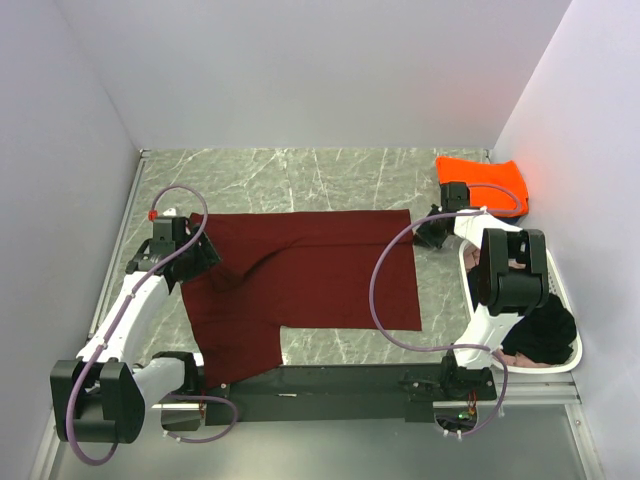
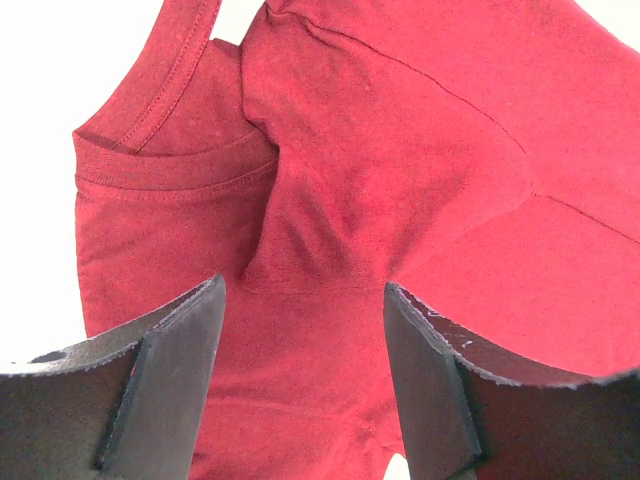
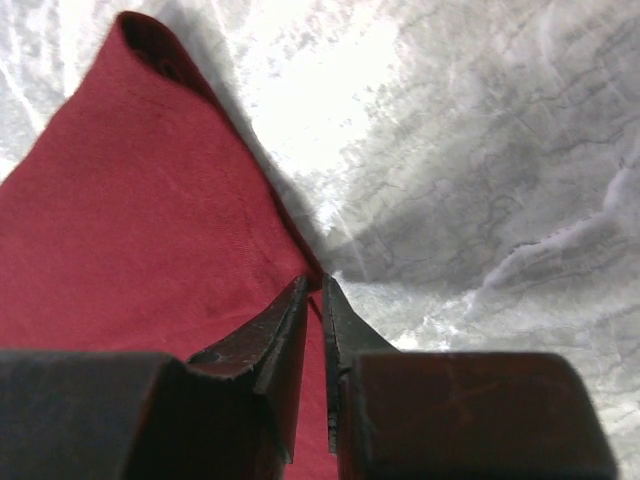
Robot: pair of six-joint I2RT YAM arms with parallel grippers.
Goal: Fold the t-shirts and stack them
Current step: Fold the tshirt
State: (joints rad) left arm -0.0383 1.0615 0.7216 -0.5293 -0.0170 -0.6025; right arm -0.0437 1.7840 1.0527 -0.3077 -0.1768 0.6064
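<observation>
The maroon t-shirt (image 1: 310, 270) lies spread flat across the middle of the marble table (image 1: 330, 170), its collar end to the left and its straight hem to the right. A flap of it at the near left runs down toward the table's near edge, by the left arm's base. A crease rises in the cloth just right of the left gripper (image 1: 205, 255).

That gripper sits at the shirt's left edge. In its wrist view we see its fingers (image 2: 160, 380) standing well apart, with the ribbed collar (image 2: 170, 170) and a raised fold of maroon cloth beyond them. Nothing is caught between them.

The right gripper (image 1: 432, 232) is on the hem, a little nearer than its far right corner. From its wrist camera, its fingers (image 3: 270, 340) are drawn together to a thin slit, and the shirt's edge runs into that slit, so we read it as pinching the maroon cloth just short of the corner. The corner beyond the fingertips stands slightly off the marble.

In the far right corner of the table lies the orange t-shirt (image 1: 485, 180), folded into a compact pad, just beyond the right gripper and apart from the maroon one.

Along the right side, beside the right arm, stands a white basket (image 1: 572, 365). A black t-shirt (image 1: 545, 330) is bunched inside it, and a bit of pale pink cloth (image 1: 533, 363) shows beneath it.
</observation>
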